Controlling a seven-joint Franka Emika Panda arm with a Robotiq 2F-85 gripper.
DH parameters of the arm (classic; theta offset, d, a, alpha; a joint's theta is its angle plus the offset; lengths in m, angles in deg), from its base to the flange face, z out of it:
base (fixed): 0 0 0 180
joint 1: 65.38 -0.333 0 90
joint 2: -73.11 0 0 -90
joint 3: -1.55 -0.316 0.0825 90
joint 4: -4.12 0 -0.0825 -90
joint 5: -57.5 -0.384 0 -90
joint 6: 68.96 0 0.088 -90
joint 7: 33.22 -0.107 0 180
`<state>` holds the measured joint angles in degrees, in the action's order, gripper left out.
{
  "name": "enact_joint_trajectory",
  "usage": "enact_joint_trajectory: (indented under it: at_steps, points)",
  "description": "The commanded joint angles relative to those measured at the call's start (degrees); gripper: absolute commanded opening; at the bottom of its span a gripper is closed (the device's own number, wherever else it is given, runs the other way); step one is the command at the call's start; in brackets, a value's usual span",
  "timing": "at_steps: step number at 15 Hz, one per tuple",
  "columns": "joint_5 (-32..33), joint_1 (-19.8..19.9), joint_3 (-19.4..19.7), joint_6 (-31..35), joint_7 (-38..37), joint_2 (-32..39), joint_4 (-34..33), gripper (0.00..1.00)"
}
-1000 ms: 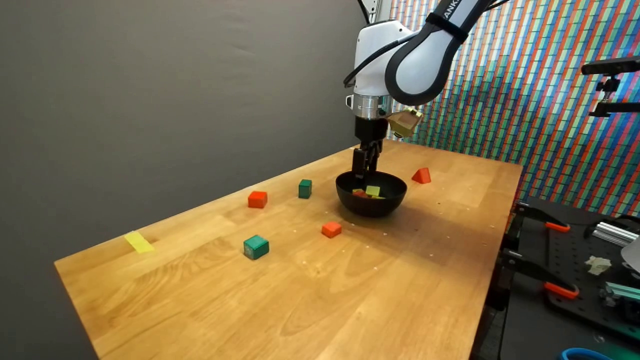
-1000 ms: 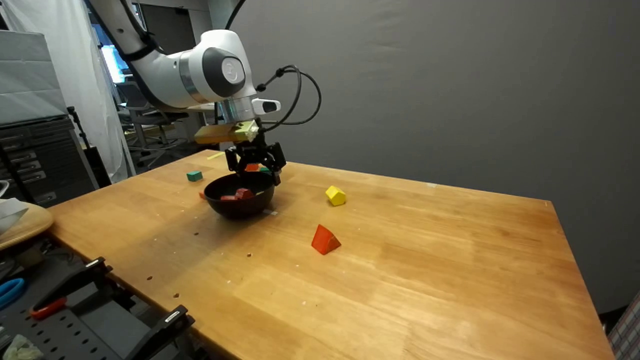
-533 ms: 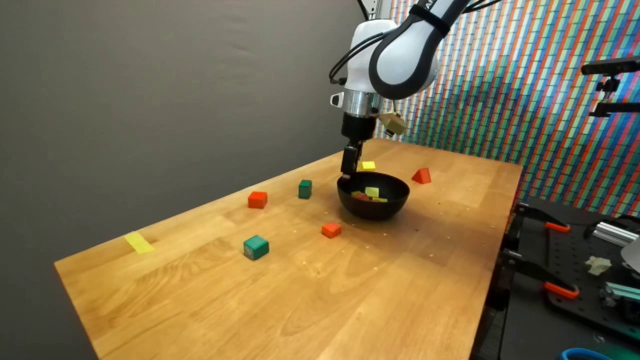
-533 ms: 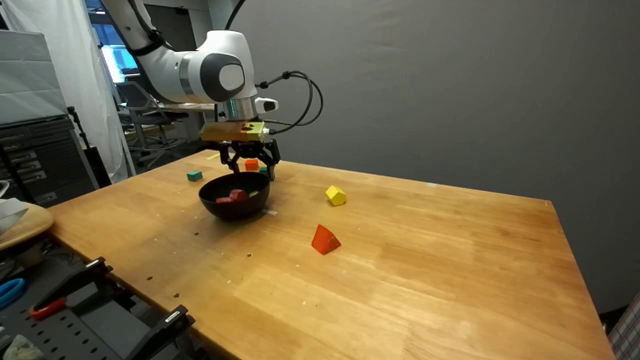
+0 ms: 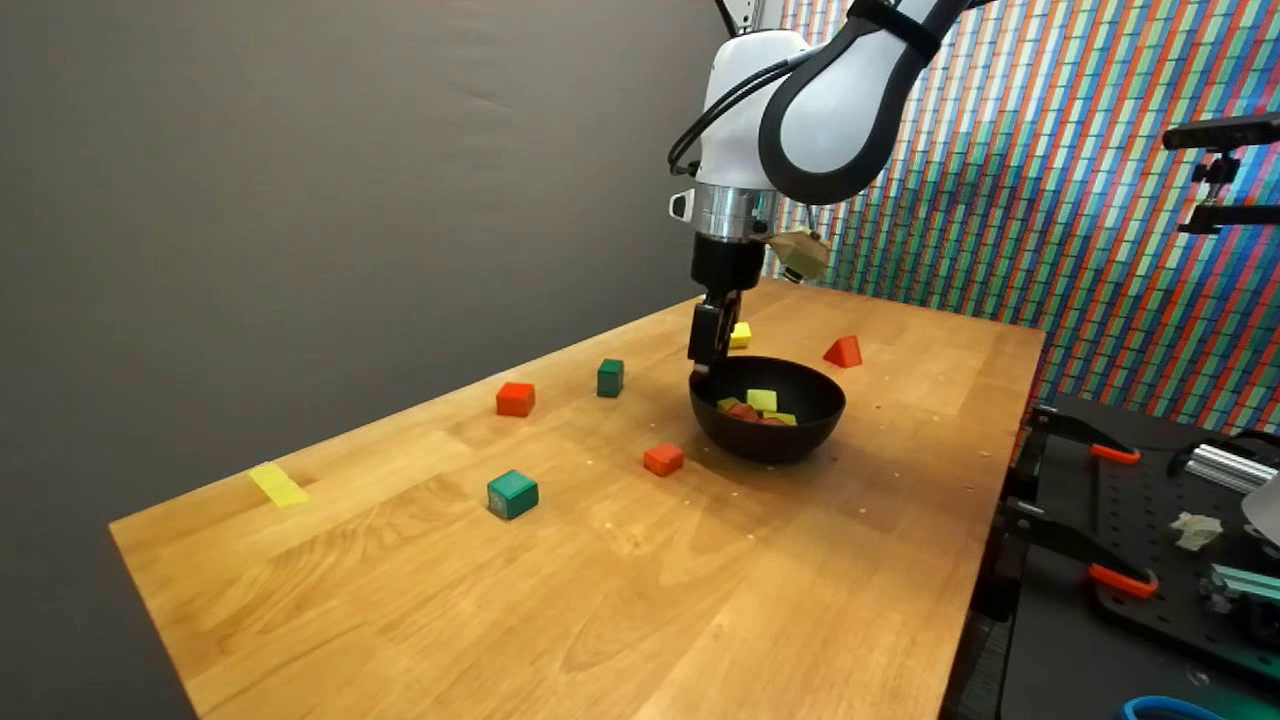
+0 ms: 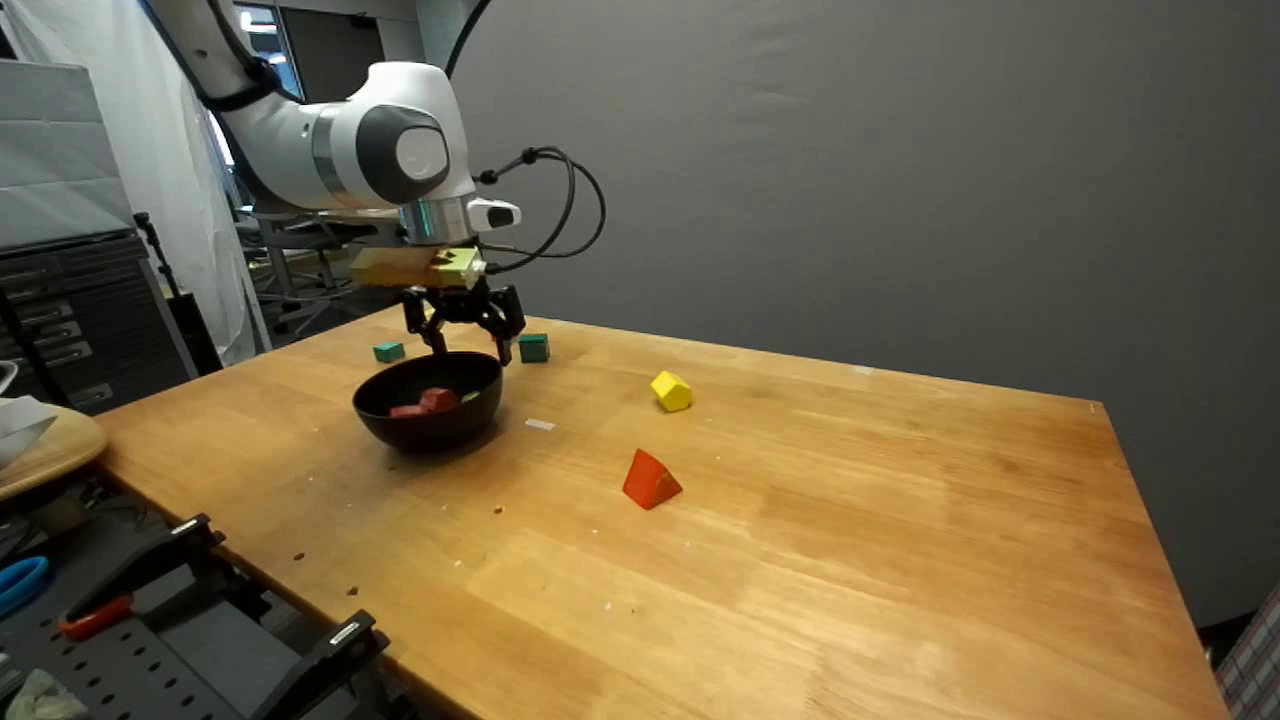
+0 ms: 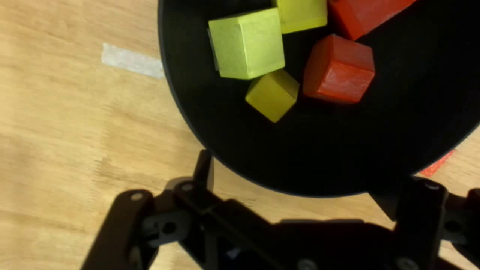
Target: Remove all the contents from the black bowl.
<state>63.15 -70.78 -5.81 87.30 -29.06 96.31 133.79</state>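
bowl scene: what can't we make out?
Wrist view: black bowl, upper yellow block, upper red block, cut off by the top edge; block count uncertain.
In both exterior views: much of the bowl's floor, hidden by its near wall.
Wrist view: whether the tool touches the bowl, black on black.
In an exterior view: plaid thing, cut off by the right edge.

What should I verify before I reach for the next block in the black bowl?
1. Gripper open, no block held: ok.
2. Blocks in the wrist view: ok; yellow blocks and red blocks lie in the black bowl.
3. Gripper lined up over a block: not ok; its fingers stand by the rim, blocks farther in.
4. Fingers off the rim: cannot tell; they meet its outline in the wrist view.
5. Black bowl flat on the table: cannot tell.
6. Whole bowl in the wrist view: not ok; cut off at the top.
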Motion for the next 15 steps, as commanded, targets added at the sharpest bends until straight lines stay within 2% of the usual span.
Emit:
enact_joint_trajectory:
  at_steps: [1,4,6,8,10,12,13,15]
  points:
    - [3.90,-5.94,5.03,3.78,-10.66,-6.57,6.51,1.00]
    - [12.33,-12.40,12.41,6.37,-24.04,-7.97,6.96,1.00]
    - [17.57,-14.96,15.27,4.50,-31.14,-8.89,6.65,1.00]
    - [17.85,-14.81,14.37,1.31,-32.85,-10.39,7.05,1.00]
    - [15.40,-13.50,11.84,-2.85,-31.48,-11.02,7.31,1.00]
    - [12.42,-11.36,8.65,-6.93,-25.84,-11.56,8.00,1.00]
    - [15.56,-11.95,10.03,-4.24,-29.98,-8.80,5.97,1.00]
    - [14.23,-11.42,8.54,-6.04,-28.55,-9.08,6.42,1.00]
